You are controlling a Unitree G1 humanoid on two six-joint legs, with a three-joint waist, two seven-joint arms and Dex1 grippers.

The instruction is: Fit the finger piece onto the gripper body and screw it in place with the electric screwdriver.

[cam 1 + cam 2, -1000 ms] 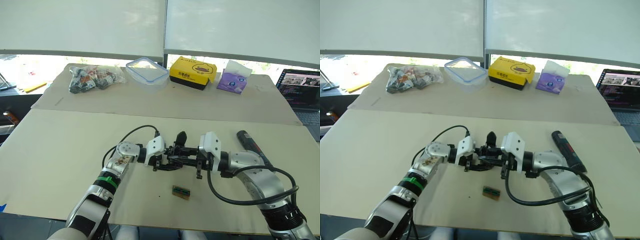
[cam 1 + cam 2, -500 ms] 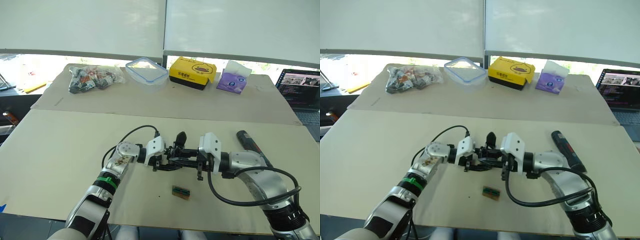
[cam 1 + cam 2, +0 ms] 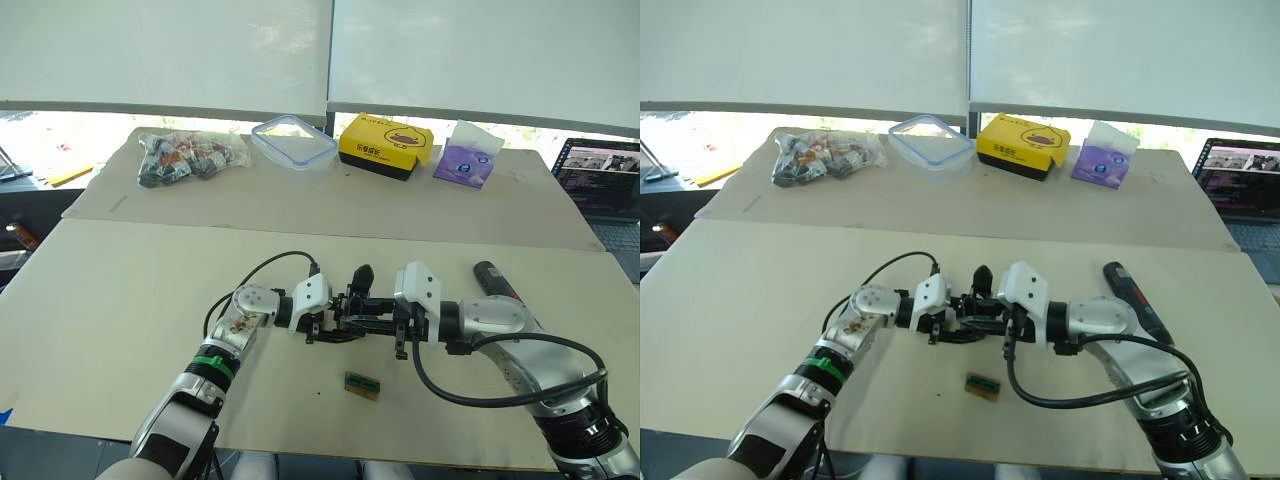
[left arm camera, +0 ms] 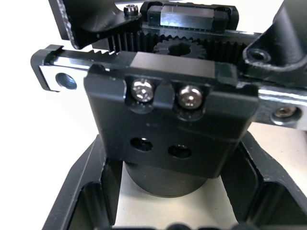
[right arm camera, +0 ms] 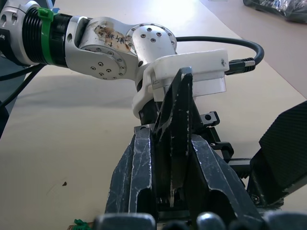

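Centre of the pale surface point(image 3: 120, 300): the left hand point(image 3: 322, 322) and right hand point(image 3: 385, 322) face each other above the surface. Between them sits the gripper body point(image 3: 352, 305), its pointed black finger sticking up on the far side. In the left wrist view the gripper body point(image 4: 168, 120) stands directly ahead of the left hand's fingers point(image 4: 81, 201), which flank its round lower part; two bright screw heads and two bare holes show on its black face. Those fingers press on it. In the right wrist view the right hand's fingers point(image 5: 141, 167) are closed on the finger piece point(image 5: 175, 115), a black wedge whose tip points toward the left hand. The electric screwdriver point(image 3: 497, 282) lies on the surface to the right, beyond the right forearm, apart from both hands. A small flat green-and-tan block point(image 3: 362, 383) lies on the surface on the near side of the hands.
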